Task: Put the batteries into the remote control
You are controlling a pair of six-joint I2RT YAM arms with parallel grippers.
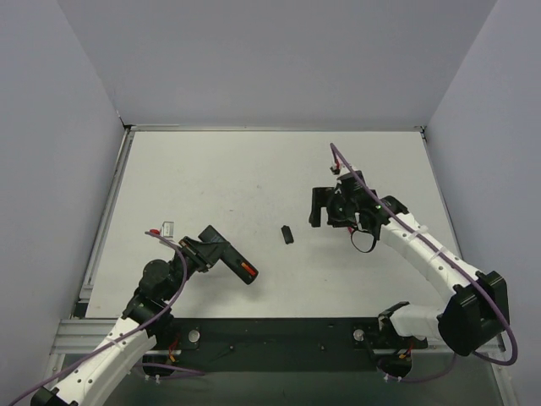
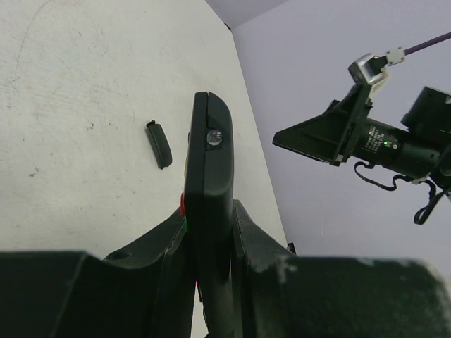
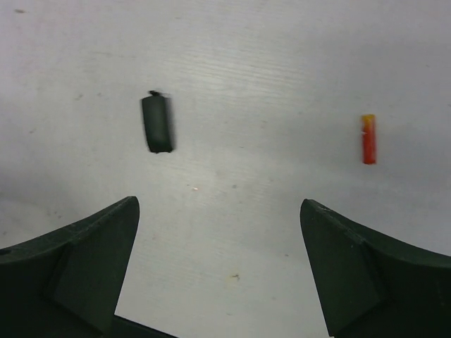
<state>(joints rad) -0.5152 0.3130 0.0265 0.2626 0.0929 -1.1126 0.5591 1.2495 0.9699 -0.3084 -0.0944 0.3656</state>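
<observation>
Left claw [image 2: 209, 236] clamps the remote control [image 2: 211, 155]; right claw [image 3: 218, 208] hangs apart over the counter [image 3: 268, 49]. We judge battery [image 3: 368, 139] pickup next: shift sideways, descend, close.

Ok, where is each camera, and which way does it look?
Top external: high behind the arms, looking down at the table; left arm and right arm show, left claw holding the remote control.
Left wrist: on the left arm, looking along its fingers and the remote control toward the right arm.
Right wrist: on the right arm, looking down at the table past the open right claw; a battery lies there.
Shared: the small black cover shows in all three.
</observation>
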